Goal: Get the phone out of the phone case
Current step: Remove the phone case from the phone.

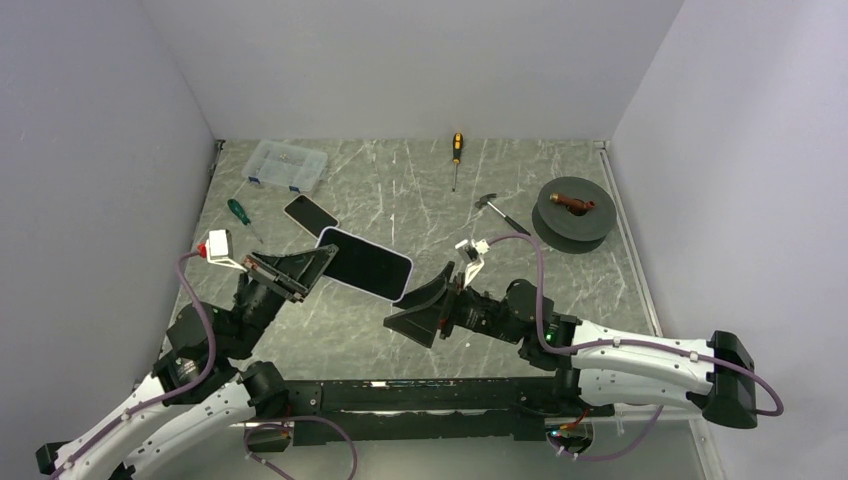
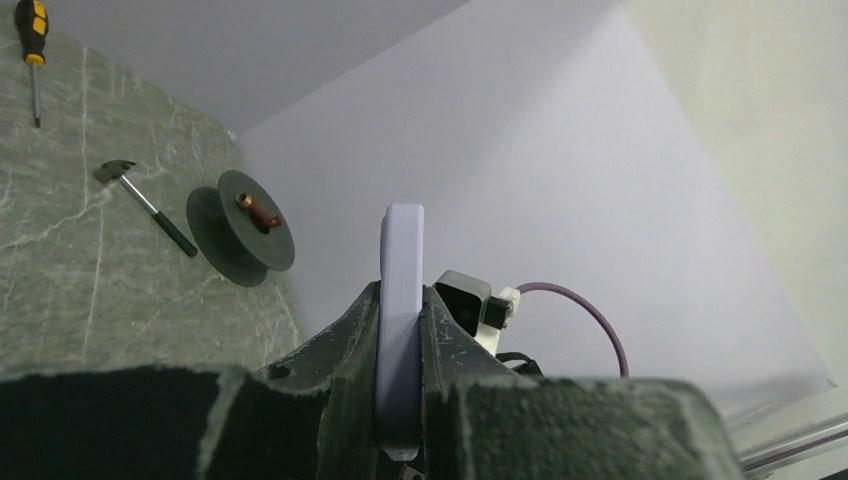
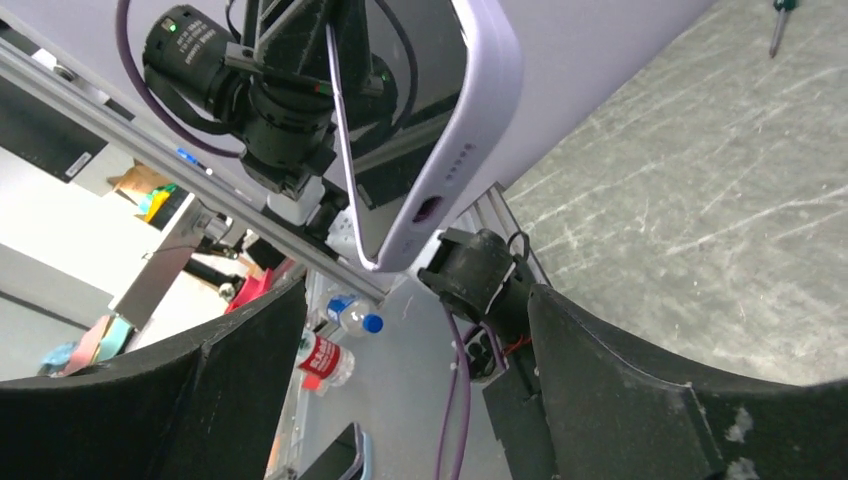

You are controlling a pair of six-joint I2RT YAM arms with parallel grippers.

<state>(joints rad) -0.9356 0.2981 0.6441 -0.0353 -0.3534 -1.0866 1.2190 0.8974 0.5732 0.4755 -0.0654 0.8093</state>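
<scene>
The left fingers (image 2: 352,335) are closed on one short end of the lilac case (image 2: 402,260), clamping it edge-on. The phone (image 1: 365,262) sits in that case, lifted off the counter (image 1: 400,200), screen up. Its long axis runs from the left arm towards the right arm, and the free end points right and slightly towards the near edge. The right fingers (image 3: 640,380) are spread wide, holding nothing, just beside that free end without touching it. A second phone (image 1: 310,214) lies flat behind.

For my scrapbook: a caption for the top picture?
Left pincer holds the cased phone up; right pincer open beside it.
</scene>
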